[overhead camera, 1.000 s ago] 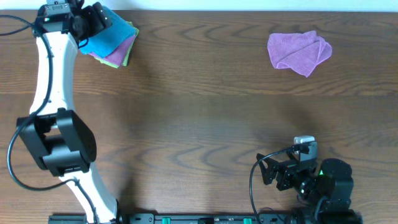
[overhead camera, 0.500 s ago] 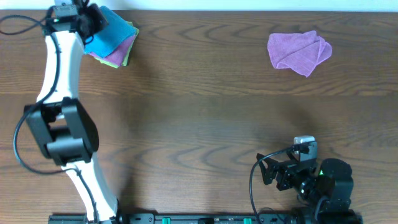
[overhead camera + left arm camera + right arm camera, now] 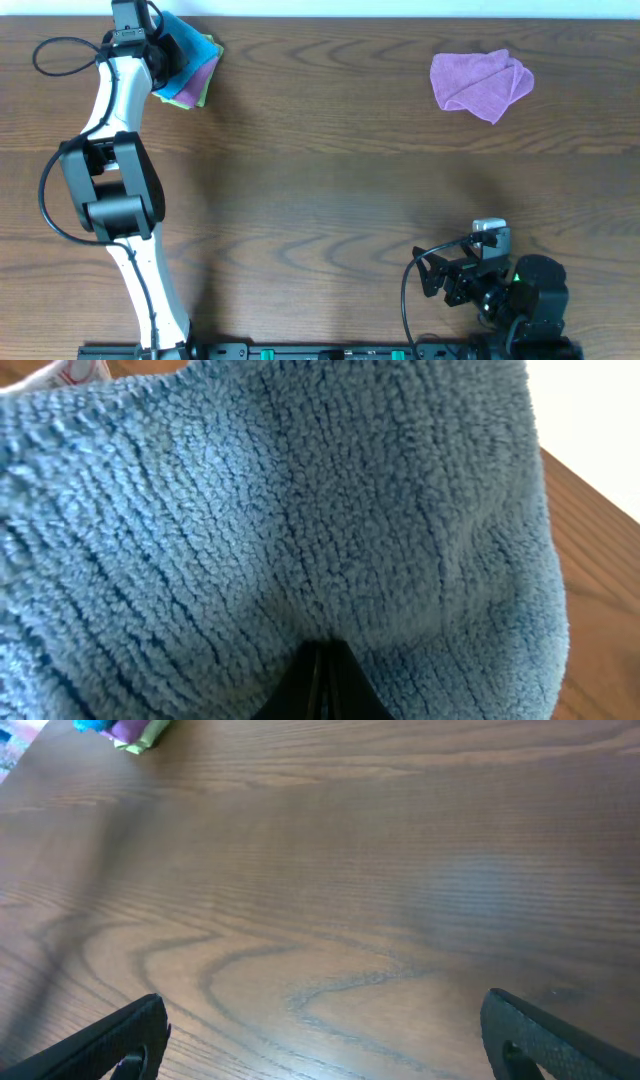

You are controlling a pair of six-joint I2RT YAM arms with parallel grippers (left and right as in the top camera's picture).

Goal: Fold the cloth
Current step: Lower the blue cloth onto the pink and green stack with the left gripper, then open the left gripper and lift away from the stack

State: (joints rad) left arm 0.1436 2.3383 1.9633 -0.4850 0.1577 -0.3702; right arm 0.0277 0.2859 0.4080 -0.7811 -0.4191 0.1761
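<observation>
You had a dark wood-grain table [image 3: 330, 190] under even light. A pale strip [image 3: 420, 7] bordered its far edge.

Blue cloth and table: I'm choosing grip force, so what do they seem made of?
Blue cloth: looks like microfibre terry, matte; dense fuzzy loops in rows. Table: wood or wood-look laminate, smooth, faint sheen; flowing grain lines, real or printed I cannot tell.

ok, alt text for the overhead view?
The left gripper is stretched to the far-left corner of the table, on a blue cloth topping a small stack of coloured cloths. A crumpled purple cloth lies alone near the far-right corner, and the right gripper sits tucked at the near edge.
</observation>
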